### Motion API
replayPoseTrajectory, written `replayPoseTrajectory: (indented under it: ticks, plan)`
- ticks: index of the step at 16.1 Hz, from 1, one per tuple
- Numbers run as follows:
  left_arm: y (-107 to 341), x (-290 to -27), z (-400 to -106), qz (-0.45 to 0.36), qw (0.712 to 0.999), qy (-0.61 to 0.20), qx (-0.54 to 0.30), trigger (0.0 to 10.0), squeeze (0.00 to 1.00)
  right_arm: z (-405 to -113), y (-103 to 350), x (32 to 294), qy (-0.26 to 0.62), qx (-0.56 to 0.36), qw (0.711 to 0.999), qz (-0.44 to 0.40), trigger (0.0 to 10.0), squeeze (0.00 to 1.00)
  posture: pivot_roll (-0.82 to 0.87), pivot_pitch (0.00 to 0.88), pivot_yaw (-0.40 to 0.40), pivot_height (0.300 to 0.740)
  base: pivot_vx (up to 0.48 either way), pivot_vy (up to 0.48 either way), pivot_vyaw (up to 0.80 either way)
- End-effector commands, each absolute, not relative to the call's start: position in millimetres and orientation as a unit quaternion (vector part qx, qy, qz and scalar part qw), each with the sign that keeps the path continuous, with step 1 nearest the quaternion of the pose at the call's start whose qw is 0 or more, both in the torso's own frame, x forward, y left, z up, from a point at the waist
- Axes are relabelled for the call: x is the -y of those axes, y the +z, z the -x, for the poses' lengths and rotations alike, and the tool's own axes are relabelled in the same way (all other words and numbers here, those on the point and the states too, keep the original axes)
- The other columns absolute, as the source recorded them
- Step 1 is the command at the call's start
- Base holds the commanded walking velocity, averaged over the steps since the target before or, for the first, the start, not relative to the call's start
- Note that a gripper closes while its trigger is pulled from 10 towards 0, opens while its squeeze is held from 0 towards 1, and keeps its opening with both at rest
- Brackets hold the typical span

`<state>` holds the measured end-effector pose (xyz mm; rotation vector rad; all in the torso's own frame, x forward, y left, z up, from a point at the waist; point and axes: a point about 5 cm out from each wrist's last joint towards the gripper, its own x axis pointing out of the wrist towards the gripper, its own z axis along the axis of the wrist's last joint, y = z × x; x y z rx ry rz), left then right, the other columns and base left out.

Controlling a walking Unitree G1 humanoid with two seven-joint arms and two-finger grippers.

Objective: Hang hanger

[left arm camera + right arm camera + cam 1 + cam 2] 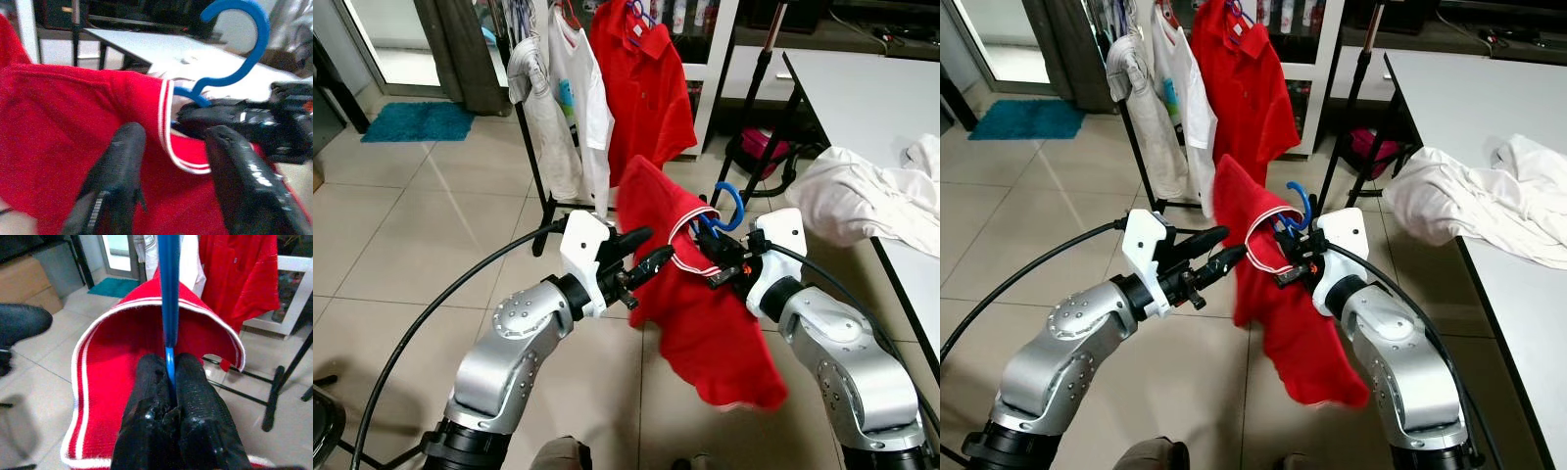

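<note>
Tiled floor [431,225]: teal mat [419,121] near the doorway, clothes rack [540,186] standing on it with shirts hung, black stand legs [759,162] beside the table. White table [862,98] on the right: crumpled white cloth [862,201] on its near part, draped over the edge.

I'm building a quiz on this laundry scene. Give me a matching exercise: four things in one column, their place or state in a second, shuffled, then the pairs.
1. blue hanger
2. left end effector
3. white garment
4. teal mat

A. lying on the table
B. open, beside the red shirt
C. on the floor near the doorway
D. clamped in the right end effector

Pairs: 1-D, 2-B, 3-A, 4-C
</note>
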<state>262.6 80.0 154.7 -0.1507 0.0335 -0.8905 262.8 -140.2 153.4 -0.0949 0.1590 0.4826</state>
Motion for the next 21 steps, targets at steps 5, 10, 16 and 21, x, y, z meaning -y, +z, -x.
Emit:
replayPoseTrajectory:
  ticks: [5,10,16,21]
  plan:
    - [154.5,-81.3,-264.2,0.054,0.897,-0.439,-0.017,10.0,1.0,-263.8,165.5,135.0,0.254,-0.045,0.963,0.08,0.0,0.0,0.06,0.039,0.001,0.74,0.0,0.0,0.0]
    - [142.3,-76.5,-282.6,0.04,0.894,-0.447,-0.018,0.0,0.0,-263.1,175.5,129.4,0.265,-0.026,0.96,0.089,0.0,0.0,0.06,0.035,0.01,0.74,0.0,0.0,0.0]
    - [141.6,-73.0,-294.2,0.049,0.888,-0.456,0.005,0.0,0.0,-259.6,175.1,128.7,0.266,-0.024,0.959,0.091,0.0,0.0,0.05,0.026,0.025,0.74,0.0,0.0,0.0]
    - [144.2,-69.8,-297.2,0.066,0.884,-0.462,0.017,0.0,0.0,-259.7,174.6,127.8,0.268,-0.025,0.959,0.091,0.0,0.0,0.05,0.029,0.021,0.74,0.0,0.0,0.0]
